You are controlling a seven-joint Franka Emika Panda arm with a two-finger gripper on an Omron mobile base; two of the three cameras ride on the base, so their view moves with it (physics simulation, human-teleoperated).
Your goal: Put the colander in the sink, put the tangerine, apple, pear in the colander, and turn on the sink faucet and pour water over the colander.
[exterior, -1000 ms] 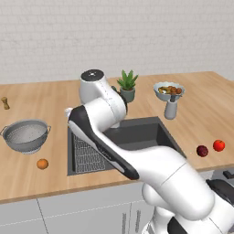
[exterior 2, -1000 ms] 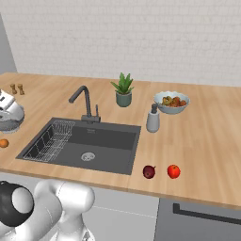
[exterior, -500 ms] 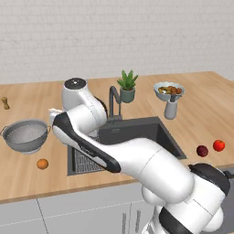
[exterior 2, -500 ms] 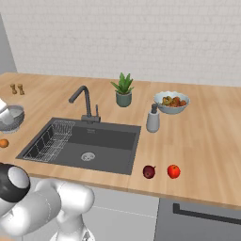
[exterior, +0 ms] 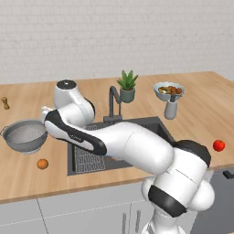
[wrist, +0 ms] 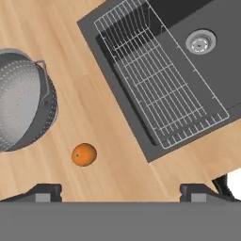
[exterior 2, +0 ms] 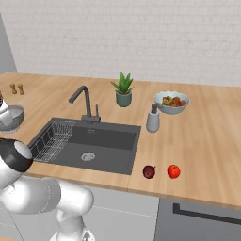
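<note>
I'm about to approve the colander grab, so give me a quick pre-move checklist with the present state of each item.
1. Gripper open: ok, fingertips stand wide apart.
2. Gripper empty: ok, nothing between the fingertips.
3. Colander upright and empty on the counter: ok.
4. Gripper over the colander: not ok, the colander sits off to one side in the hand view.
5. Sink basin free to take it: ok, rack along one side.
6. Tangerine apart from the colander: ok.

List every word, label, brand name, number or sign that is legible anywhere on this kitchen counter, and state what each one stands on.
No readable text in any view.
The colander, tangerine, sink, faucet, soap dispenser, fruit bowl and plant pot all carry no lettering, label or number.
The two small shakers are too small to tell.
</note>
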